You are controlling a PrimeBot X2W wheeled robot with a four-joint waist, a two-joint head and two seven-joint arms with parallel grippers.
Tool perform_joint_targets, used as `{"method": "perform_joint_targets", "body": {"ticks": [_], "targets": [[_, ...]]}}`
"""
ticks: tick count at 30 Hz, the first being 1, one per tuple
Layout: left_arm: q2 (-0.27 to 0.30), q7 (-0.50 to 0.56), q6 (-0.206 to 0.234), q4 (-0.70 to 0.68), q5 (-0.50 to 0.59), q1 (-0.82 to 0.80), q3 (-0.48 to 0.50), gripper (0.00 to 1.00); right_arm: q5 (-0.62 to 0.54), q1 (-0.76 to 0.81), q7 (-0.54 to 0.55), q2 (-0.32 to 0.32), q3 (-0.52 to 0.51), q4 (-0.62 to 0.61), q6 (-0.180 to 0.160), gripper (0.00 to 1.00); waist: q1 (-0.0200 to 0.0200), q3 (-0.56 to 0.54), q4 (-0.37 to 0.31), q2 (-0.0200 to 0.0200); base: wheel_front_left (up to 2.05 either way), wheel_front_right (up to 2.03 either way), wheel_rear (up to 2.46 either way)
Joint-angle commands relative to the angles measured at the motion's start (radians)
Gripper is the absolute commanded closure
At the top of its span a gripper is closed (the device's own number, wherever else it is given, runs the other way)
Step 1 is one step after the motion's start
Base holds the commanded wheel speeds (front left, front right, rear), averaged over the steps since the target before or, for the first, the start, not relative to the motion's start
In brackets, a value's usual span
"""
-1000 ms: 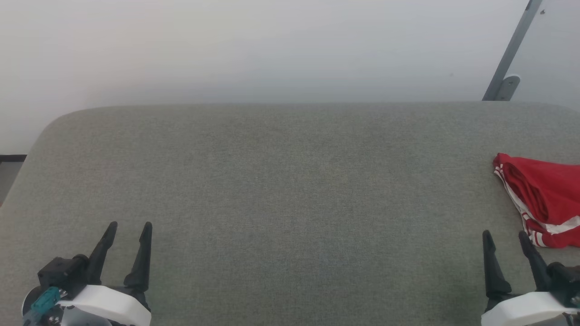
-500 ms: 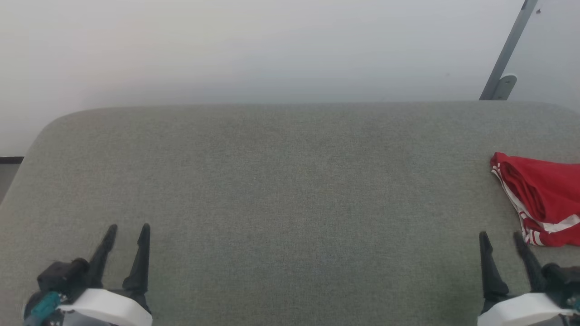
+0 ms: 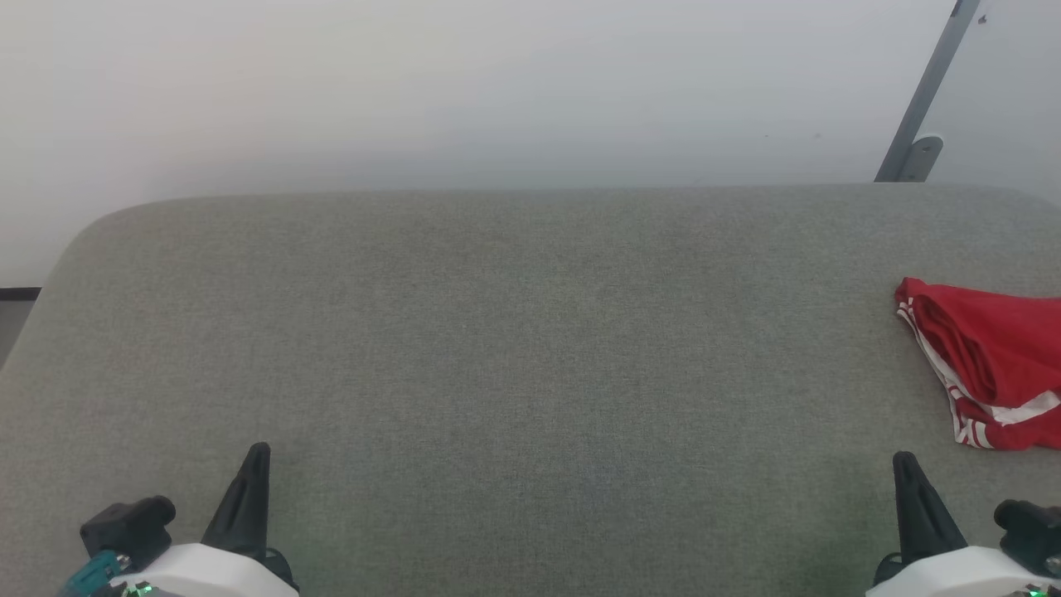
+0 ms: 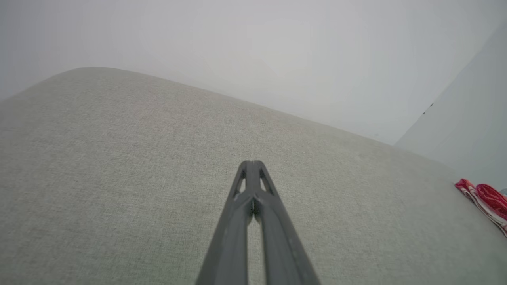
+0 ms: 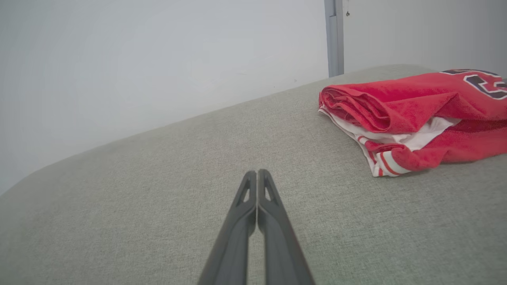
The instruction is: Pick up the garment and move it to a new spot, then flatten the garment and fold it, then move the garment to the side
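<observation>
The garment is seen folded at the right edge of the bench, apparently set aside as finished, hence left claw and right claw are parked closed, empty, at the lower corners.

garment on padded surface, far right, left gripper near-left, right gripper near-right

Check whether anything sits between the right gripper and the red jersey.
Nothing visible does. The right gripper, shut and holding nothing, points across the grey padded surface. The garment lies folded ahead and to its right, apart from it, with only that fabric top between them.
</observation>
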Motion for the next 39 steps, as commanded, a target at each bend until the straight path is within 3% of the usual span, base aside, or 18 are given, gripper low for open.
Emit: {"method": "perform_joint_targets", "body": {"ticks": [1,19,39], "targets": [[0.002,0.011,0.0,-0.019,-0.04,-0.027,0.014,1.0,0.049,-0.032,0.009,-0.001,0.0,-0.016,0.0,1.0,0.0,0.0,0.0,-0.0001,0.0,0.0,0.0],[-0.045,0.09,-0.001,-0.028,-0.298,-0.051,0.044,1.0,0.354,-0.071,0.079,0.009,0.007,-0.01,0.0,1.0,0.0,0.001,-0.006,-0.0001,0.0,0.0,0.0],[-0.086,0.156,-0.001,-0.034,-0.505,-0.071,0.07,1.0,0.601,-0.105,0.137,0.018,0.01,-0.003,0.0,1.0,0.0,0.001,-0.011,-0.0001,0.0,0.0,0.0]]}}
